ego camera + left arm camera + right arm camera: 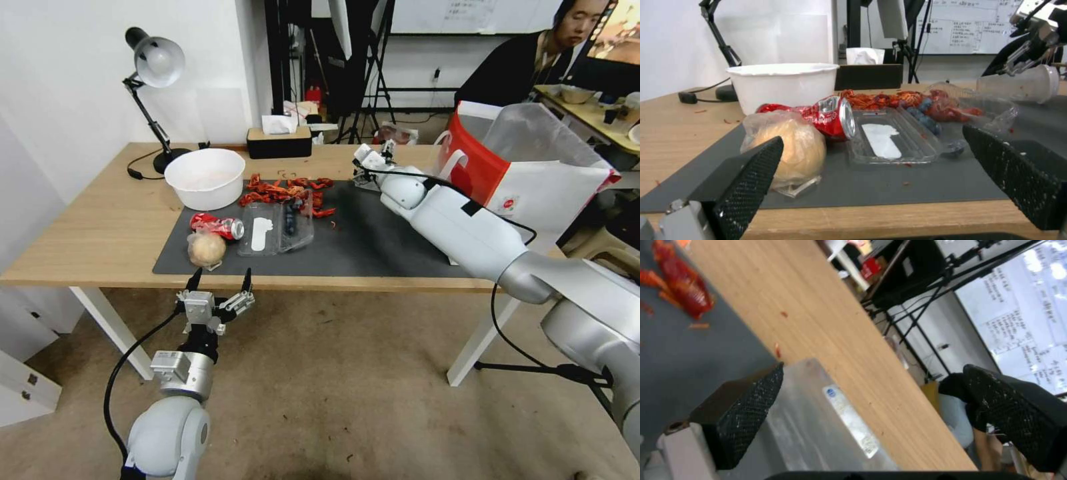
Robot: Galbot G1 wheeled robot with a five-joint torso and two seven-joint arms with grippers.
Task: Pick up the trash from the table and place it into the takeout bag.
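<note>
1. Head view: the left gripper (219,283) hangs just before the near edge of the long light-wood table (87,227), fingers spread and empty.
2. On the dark grey mat (373,247) lie the plastic-wrapped tan ball (207,249), the crushed red can (217,225) and red food leftovers (283,191).
3. The right gripper (880,420) has its fingers spread around the clear plastic cup (826,426), which lies on its side at the mat's far edge.
4. The boxy white-and-red takeout bag (533,180) stands at the table's right end.
</note>
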